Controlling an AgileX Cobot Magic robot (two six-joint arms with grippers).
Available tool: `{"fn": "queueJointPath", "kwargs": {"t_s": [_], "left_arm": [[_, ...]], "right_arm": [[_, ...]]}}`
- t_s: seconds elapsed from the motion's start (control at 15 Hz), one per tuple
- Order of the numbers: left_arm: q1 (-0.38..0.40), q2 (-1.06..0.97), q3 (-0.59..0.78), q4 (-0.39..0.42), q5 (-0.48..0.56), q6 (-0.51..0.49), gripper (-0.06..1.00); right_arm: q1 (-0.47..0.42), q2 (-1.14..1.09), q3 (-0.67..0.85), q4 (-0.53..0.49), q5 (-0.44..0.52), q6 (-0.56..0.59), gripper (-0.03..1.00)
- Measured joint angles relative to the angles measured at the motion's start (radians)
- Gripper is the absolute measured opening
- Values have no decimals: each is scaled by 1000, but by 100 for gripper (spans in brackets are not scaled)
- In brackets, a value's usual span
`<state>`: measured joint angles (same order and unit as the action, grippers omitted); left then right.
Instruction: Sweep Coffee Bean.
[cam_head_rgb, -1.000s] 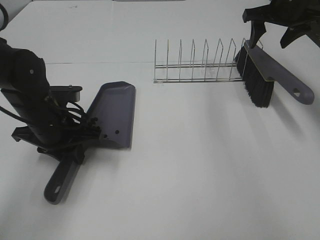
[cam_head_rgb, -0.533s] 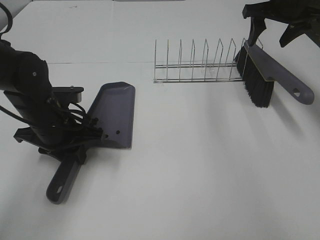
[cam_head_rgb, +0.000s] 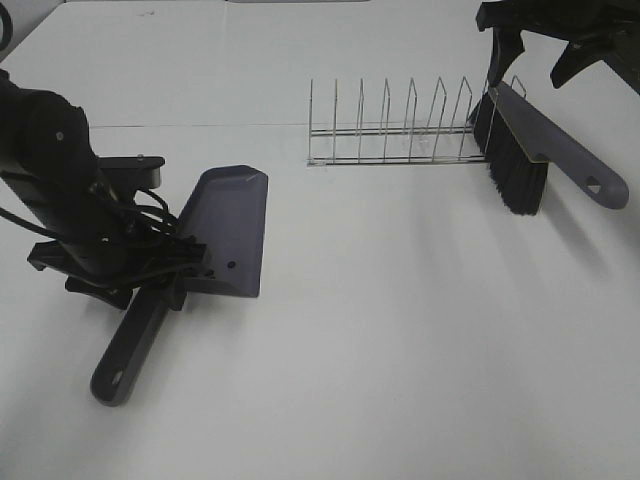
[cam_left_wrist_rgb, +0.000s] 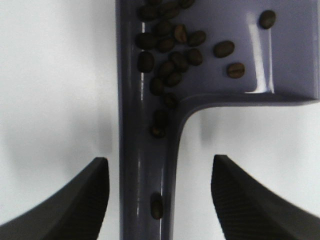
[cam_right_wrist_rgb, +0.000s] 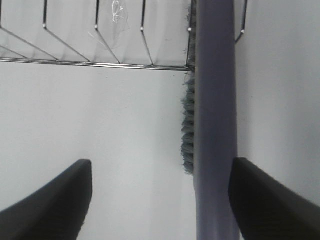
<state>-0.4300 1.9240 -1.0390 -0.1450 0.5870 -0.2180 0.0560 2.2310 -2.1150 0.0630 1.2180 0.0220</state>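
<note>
Overhead, the table (cam_head_rgb: 400, 330) carries a grey dustpan (cam_head_rgb: 228, 228) at left, a wire rack (cam_head_rgb: 395, 130) at centre rear and a brush (cam_head_rgb: 530, 150) at right. The left gripper (cam_head_rgb: 150, 285) sits over the dustpan's handle, where the handle meets the pan; the handle's free end points toward the near edge of the table. From the left wrist, the left gripper (cam_left_wrist_rgb: 159, 200) has its jaws spread wide, one on each side of the handle and clear of it. Coffee beans (cam_left_wrist_rgb: 170, 55) lie inside the dustpan (cam_left_wrist_rgb: 200, 85), mostly clustered toward one side of the pan near the handle's root; a few sit apart across the pan, and one bean lies down the handle channel. The right gripper (cam_head_rgb: 535, 45) hangs above the brush at the rack's right end. From the right wrist, the right gripper (cam_right_wrist_rgb: 160, 200) is likewise wide open, straddling the brush (cam_right_wrist_rgb: 215, 120) without touching it; the bristles abut the rack (cam_right_wrist_rgb: 95, 45).
</note>
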Motion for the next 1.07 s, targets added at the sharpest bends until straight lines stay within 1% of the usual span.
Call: {"fn": "queueJointPath", "kwargs": {"t_s": [0.27, 0.33, 0.4, 0.6, 0.8, 0.87, 0.93, 1.0, 1.07], "left_arm": [[0, -141, 0, 58, 117, -4, 56], [0, -252, 0, 79, 201, -18, 56], [0, -320, 0, 85, 246, -22, 56], [0, -515, 0, 93, 385, -25, 56], [0, -704, 1, 114, 504, -25, 56], [0, -760, 2, 137, 531, -25, 56], [0, -791, 9, 145, 535, -25, 56], [0, -884, 64, 177, 540, -25, 56], [0, -952, 113, 186, 544, -25, 56]], "right_arm": [[64, -75, 0, -14, 2, 0, 63], [84, -153, 27, -13, 0, 0, 63], [86, -203, 74, -13, -1, 0, 63], [86, -394, 285, -18, 0, 0, 63], [86, -610, 579, -18, 0, 0, 63], [86, -695, 685, -18, -1, 0, 63], [86, -730, 733, -18, -1, 0, 63], [86, -862, 902, -18, 1, 0, 63], [86, -959, 994, -18, 2, 0, 63]]}}
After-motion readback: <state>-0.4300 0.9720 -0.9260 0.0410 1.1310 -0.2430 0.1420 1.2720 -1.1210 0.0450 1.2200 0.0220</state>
